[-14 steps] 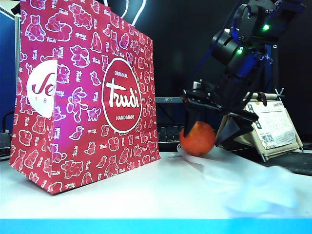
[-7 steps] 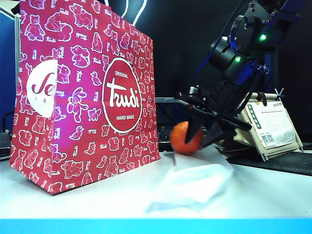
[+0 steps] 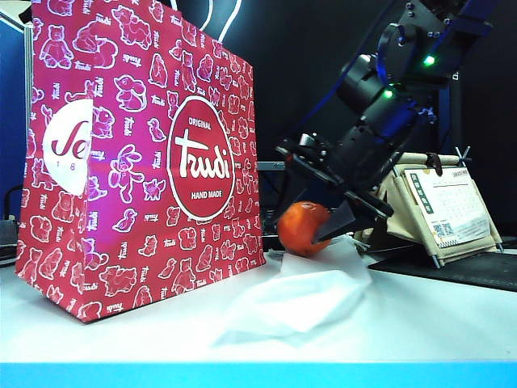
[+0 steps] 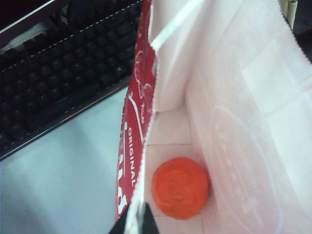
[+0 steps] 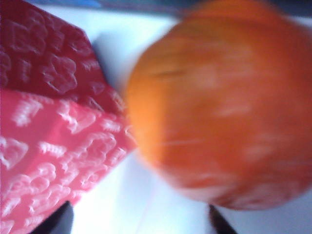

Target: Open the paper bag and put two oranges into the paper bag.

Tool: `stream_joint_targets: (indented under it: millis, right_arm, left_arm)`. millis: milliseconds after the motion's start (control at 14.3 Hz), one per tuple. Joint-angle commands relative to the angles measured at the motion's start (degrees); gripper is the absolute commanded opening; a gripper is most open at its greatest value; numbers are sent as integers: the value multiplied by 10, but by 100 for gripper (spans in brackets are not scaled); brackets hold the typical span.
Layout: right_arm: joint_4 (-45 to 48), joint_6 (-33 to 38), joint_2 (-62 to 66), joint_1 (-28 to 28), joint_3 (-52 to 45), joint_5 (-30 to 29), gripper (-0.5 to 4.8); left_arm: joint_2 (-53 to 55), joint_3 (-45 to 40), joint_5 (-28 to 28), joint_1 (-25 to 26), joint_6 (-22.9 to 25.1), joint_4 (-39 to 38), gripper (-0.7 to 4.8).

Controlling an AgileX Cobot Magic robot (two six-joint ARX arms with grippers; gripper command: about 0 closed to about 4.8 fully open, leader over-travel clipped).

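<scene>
The red paper bag (image 3: pixel 137 162) stands upright on the left of the table. In the left wrist view my left gripper (image 4: pixel 134 223) is shut on the bag's top rim (image 4: pixel 146 102). It holds the mouth open over one orange (image 4: pixel 180 186) lying on the bag's floor. A second orange (image 3: pixel 303 229) rests on the table just right of the bag. My right gripper (image 3: pixel 313 212) slants down at it, open. In the right wrist view its dark fingertips (image 5: pixel 61 219) stand wide apart, and the blurred orange (image 5: pixel 224 107) lies just past them, beside the bag's wall (image 5: pixel 44 122).
A thin white plastic bag (image 3: pixel 299 299) lies crumpled on the table in front of the orange. A desk calendar (image 3: pixel 444 206) stands at the right on a dark mat. A black keyboard (image 4: pixel 53 73) lies behind the bag.
The orange has moved left toward the bag and my right gripper has followed it. The white plastic bag slid left too. The left gripper has kept its hold.
</scene>
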Motion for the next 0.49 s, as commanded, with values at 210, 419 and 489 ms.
stream_joint_targets:
  millis: [210,419,489]
  right_arm:
    - [34,16,-2,1,2,54,458]
    - [9,14,-3,0,2,77,479]
    - [10,13,-3,1,2,93,479]
  left_arm:
    - [-4,3,-14,0,8,3,-5]
    - [-4,3,-22,0,9,3,-5]
    - [-4,3,-22,0,9,4,-5]
